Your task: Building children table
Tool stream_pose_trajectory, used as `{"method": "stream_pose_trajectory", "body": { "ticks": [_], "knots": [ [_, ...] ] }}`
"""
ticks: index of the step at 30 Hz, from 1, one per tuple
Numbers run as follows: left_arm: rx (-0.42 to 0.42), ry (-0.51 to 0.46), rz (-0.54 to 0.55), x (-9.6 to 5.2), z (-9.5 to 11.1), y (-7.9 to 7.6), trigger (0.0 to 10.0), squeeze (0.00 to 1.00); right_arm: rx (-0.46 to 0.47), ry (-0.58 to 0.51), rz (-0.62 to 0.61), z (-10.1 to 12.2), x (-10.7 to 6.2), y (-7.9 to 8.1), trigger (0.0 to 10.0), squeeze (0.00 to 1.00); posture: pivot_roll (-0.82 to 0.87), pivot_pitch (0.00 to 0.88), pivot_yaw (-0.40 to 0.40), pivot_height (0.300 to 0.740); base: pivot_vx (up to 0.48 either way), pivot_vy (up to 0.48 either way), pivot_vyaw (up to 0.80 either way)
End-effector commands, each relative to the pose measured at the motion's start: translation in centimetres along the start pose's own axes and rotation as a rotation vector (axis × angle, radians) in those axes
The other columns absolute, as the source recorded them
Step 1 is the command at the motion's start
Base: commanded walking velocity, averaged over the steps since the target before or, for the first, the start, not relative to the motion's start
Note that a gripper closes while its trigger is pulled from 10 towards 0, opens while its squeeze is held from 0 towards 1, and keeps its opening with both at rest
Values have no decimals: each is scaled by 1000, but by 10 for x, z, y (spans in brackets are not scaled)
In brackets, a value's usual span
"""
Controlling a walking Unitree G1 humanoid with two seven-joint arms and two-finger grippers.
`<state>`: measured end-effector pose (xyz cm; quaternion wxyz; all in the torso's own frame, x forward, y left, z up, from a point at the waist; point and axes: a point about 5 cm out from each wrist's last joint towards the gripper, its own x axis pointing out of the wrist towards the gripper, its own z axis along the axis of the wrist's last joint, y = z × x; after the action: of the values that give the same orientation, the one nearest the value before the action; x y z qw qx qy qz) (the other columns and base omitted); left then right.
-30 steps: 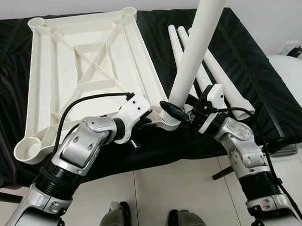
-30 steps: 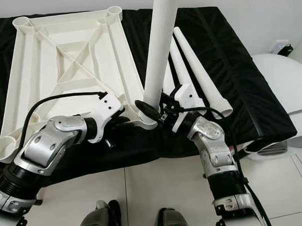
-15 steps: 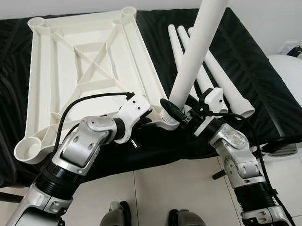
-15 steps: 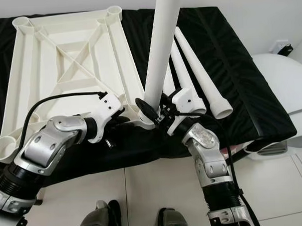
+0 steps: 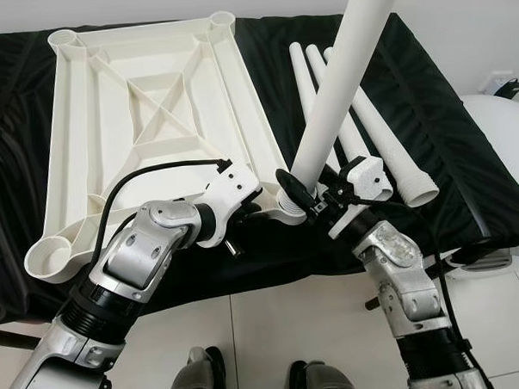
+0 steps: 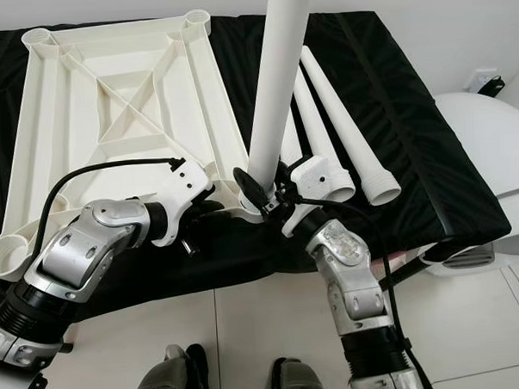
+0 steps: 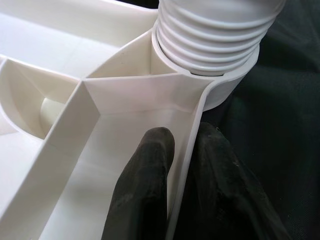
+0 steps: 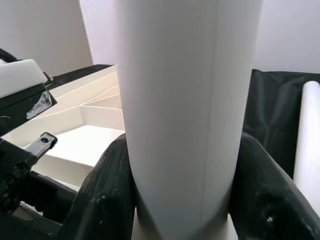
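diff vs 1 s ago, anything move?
Right arm's elbow swung in toward the robot's middle, forearm now steeper, as the right gripper stayed clamped on the upright leg at the corner socket. The leg barely changed tilt. Left gripper still pinches the tabletop rim. Three spare legs unmoved.

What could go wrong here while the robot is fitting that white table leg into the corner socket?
The long white plastic table leg leans rather than stands square in the corner socket, so its threads may cross or jam. The left hand pinches only the thin rim of the upturned white plastic tabletop, so it could slip. The right hand holds the leg low, so its top may sway.
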<state>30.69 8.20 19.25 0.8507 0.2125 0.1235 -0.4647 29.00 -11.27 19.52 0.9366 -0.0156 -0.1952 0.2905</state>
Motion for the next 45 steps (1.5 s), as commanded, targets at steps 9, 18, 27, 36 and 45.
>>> {"method": "stream_pose_trajectory", "body": {
  "ticks": [9,18,27,36,45],
  "knots": [
    [18,-30,74,-10,8,10,10000,0,11,38,-234,-6,-13,-9,10000,0,-33,202,2,740,0,0,0],
    [17,-31,79,-11,8,11,10000,0,9,36,-307,-7,-14,-3,10000,0,-29,201,2,740,0,0,0],
    [15,-31,85,-12,8,13,10000,0,-18,57,-423,-9,-14,6,10000,0,-24,200,1,740,0,0,0],
    [14,-33,85,-12,9,12,10000,0,-29,78,-549,-13,-17,5,10000,0,-22,191,7,740,0,0,0],
    [18,-29,82,-13,8,12,10000,0,-16,102,-664,-18,-20,9,10000,0,-11,182,8,740,0,0,0]
  ]
}}
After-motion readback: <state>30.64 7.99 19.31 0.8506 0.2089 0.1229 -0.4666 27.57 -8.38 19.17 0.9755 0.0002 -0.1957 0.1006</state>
